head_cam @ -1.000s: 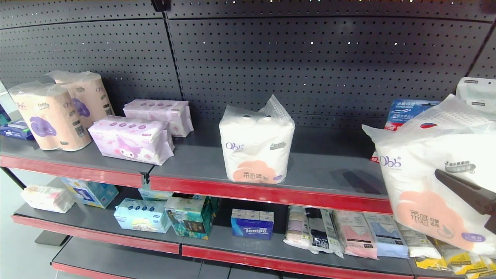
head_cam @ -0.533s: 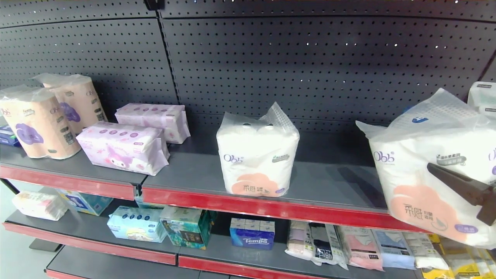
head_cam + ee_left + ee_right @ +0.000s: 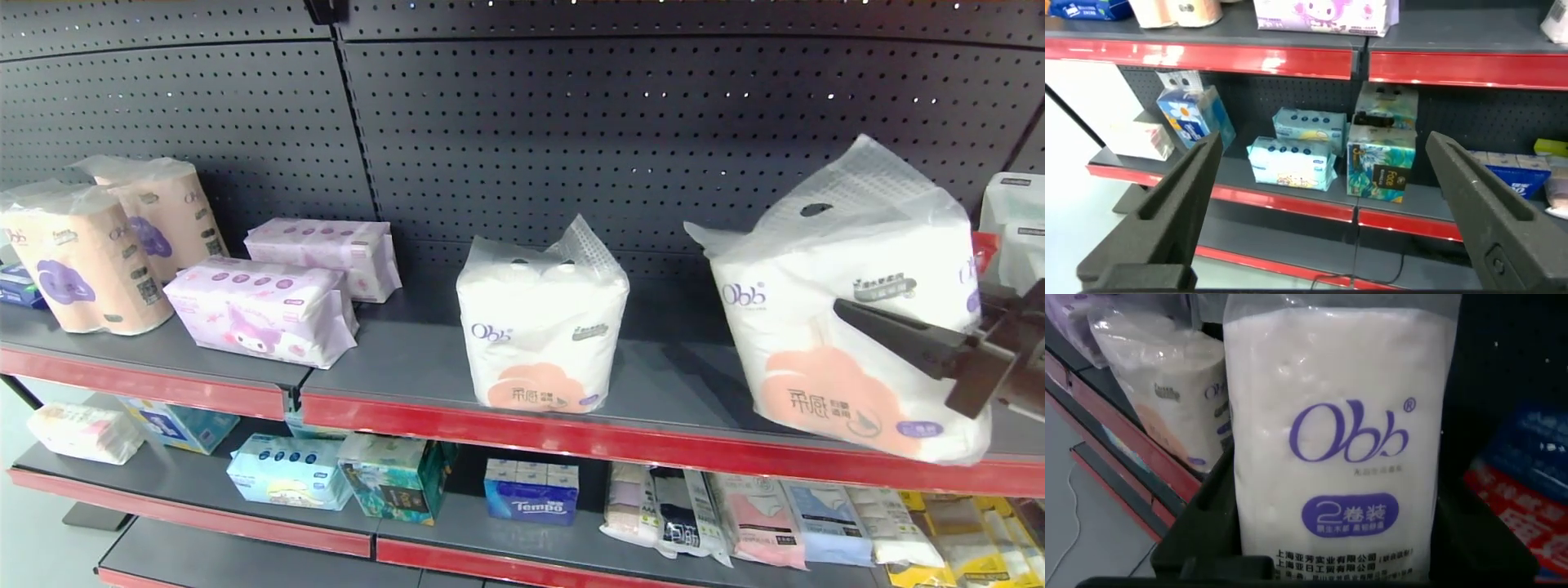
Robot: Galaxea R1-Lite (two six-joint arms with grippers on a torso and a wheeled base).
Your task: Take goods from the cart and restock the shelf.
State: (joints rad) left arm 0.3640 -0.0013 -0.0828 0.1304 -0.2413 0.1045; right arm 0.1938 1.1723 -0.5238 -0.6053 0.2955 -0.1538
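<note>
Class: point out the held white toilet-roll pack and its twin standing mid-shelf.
Held white plastic toilet-roll pack (image 3: 784, 327): head view, front face.
Mid-shelf white plastic toilet-roll pack (image 3: 541, 327): head view, front face.

Shelf, grey, red-edged. Upper tier: 2 peach roll packs, 2 pink tissue packs, 1 white roll pack. Lower tier: tissue boxes, flat packets.
</note>
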